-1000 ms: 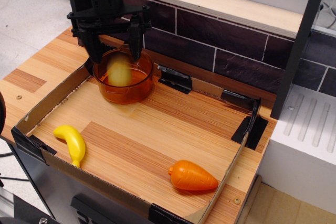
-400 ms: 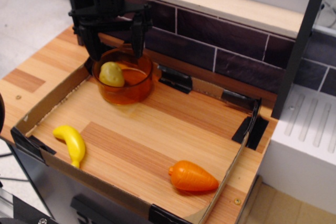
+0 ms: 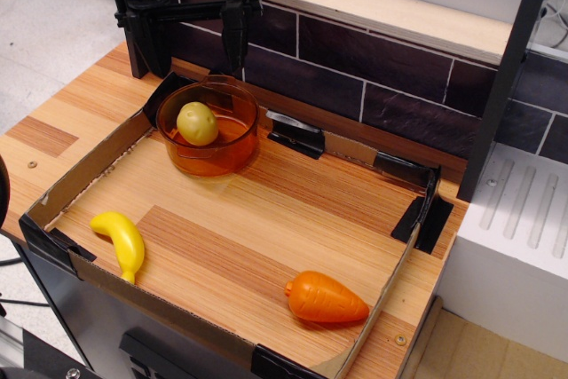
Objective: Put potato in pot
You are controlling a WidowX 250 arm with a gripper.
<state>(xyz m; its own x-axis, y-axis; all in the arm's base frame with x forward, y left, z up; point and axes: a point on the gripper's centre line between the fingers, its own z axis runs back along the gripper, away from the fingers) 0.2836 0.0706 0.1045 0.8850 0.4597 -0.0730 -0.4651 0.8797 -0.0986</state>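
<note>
Item 1: small pale yellow-green egg-shaped plastic potato, sitting inside item 2, towards its left wall, not touching the arm.
Item 2: round translucent orange plastic pot, standing upright at the back-left corner of the cardboard-walled wooden tray.
Item 3: black robot gripper, hanging above the pot w/ fingers spread wide, grasping nothing; clear air btwn its tips and the rim.
Item 4: bright yellow curved plastic banana, lying front-left, well apart from the pot.
Item 5: orange plastic carrot, lying front-right.
Status: placement appears done.
Handling note: retreat is best going straight up, fingers spread, avoiding sideways drift so the rim and the dark tiled back wall aren't getting clipped.
</note>
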